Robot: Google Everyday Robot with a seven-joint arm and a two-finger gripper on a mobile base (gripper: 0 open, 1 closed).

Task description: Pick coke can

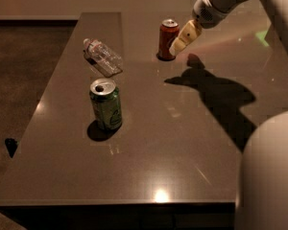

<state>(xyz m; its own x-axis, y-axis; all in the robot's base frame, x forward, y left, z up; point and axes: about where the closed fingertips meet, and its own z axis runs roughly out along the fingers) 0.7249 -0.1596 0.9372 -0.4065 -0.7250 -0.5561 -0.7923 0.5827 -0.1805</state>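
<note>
The coke can is red-orange with a silver top and stands upright at the far middle of the dark table. My gripper hangs from the white arm that comes in from the upper right. Its pale fingertips are just to the right of the can, right beside it, and partly overlap its right edge in the camera view.
A green can with a silver top stands upright at the left middle of the table. A clear plastic bottle lies on its side behind it. The arm's shadow falls on the table right of the coke can. A white robot part fills the lower right.
</note>
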